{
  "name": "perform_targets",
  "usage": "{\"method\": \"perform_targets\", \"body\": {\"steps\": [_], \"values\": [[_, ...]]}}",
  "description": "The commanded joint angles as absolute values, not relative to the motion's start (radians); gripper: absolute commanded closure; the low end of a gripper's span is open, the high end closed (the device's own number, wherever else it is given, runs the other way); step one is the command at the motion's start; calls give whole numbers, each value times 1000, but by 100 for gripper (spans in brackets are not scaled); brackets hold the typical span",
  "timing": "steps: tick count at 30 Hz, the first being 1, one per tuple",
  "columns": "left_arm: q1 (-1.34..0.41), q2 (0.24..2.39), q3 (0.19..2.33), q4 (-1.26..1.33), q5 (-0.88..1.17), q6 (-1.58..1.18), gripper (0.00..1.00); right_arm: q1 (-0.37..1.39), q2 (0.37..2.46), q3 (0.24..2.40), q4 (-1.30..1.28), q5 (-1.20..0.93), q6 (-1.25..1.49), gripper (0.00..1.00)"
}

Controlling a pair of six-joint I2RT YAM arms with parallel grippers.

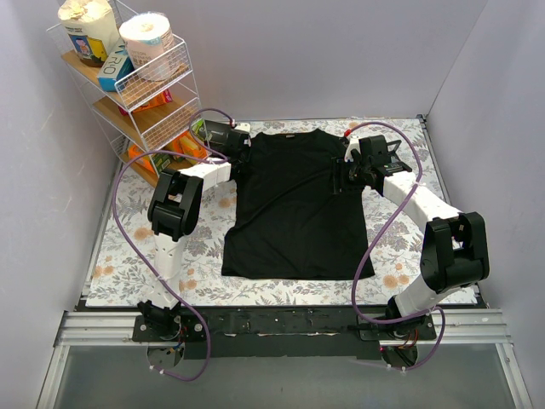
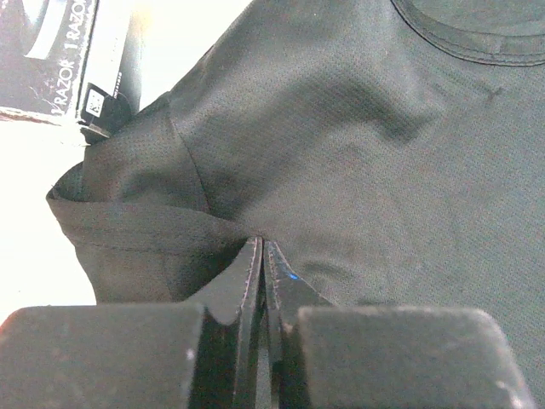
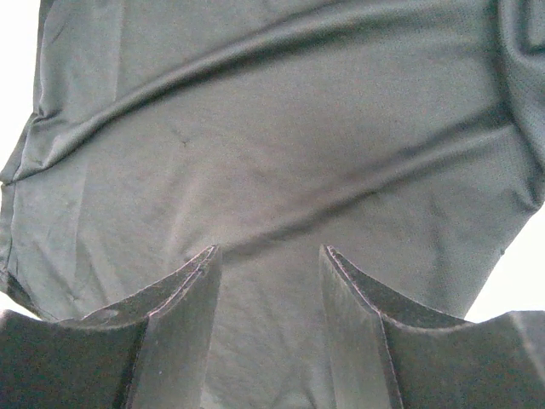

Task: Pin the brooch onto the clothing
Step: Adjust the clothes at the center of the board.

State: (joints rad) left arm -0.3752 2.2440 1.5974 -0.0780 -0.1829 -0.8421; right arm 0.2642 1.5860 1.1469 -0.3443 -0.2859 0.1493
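The clothing (image 1: 294, 204) is a black T-shirt lying flat on the flowered cloth, collar at the far side. My left gripper (image 1: 242, 157) is at its left sleeve. In the left wrist view this gripper (image 2: 261, 244) is shut, and a fold of the sleeve (image 2: 145, 226) runs into its tips. My right gripper (image 1: 342, 176) is at the shirt's right sleeve side. It (image 3: 268, 251) stands open well above the creased fabric (image 3: 281, 145), with only cloth showing between its fingers. The brooch is out of view.
A wire shelf rack (image 1: 140, 85) with packets and tubs stands at the back left. A black box with printed lettering (image 2: 60, 60) lies just past the left sleeve. Grey walls close in the table on three sides. The flowered tablecloth (image 1: 128, 247) shows around the shirt.
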Motion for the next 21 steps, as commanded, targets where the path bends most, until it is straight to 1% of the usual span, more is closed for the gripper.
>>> {"method": "perform_targets", "body": {"steps": [1,10,21], "values": [[-373,2192,1597,-60,-209,-857,100,268,1557,1147,-347,-278,130,43],[-361,2037,1491,63,-253,-917,100,270,1545,1137,-350,-275,132,43],[-304,1931,1303,66,-273,-956,100,272,1526,1112,-348,-275,136,43]]}}
